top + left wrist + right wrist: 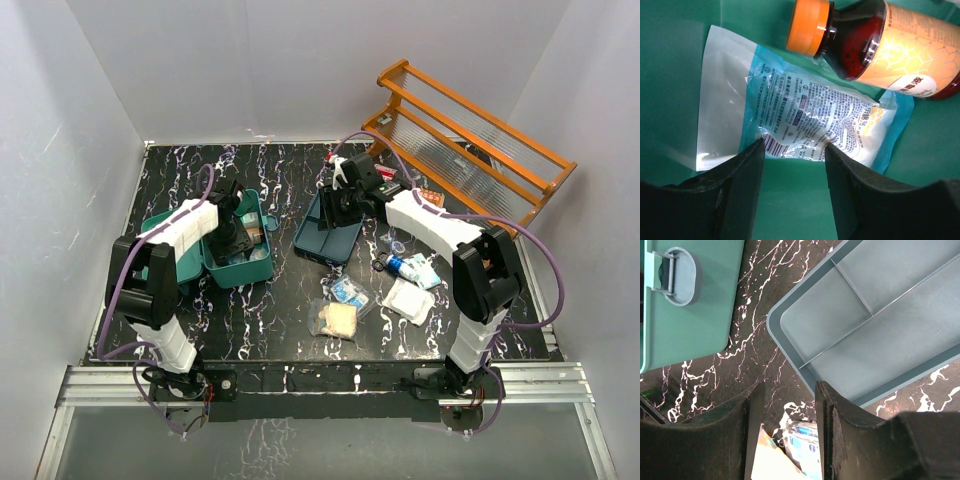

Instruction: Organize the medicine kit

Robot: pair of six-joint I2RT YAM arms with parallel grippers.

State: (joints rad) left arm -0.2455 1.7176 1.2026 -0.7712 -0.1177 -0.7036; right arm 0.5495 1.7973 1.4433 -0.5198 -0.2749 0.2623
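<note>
The medicine kit [256,276] lies open on the left half of the table, its lid swung out to the left and its teal-green floor showing. Inside it a clear and blue printed pouch [805,115] lies flat, with an amber bottle [890,45] with an orange cap on its side just beyond, overlapping the pouch's far edge. The left gripper [794,147] hangs inside the box over the pouch's near edge, jaws apart and clamped on nothing. To the right, across a strip of bare table, sits a dark blue-teal divided tray [880,305]. The right gripper [787,387] hovers over the tray, its jaws also apart and holding nothing. Loose packets [340,318] and a blue and white tube [412,268] lie scattered nearer the arms. The table [280,180] is black with white marbled veins. An orange tiered rack [470,130] stands at its far right corner, against plain pale walls [250,60] that close in three sides.
</note>
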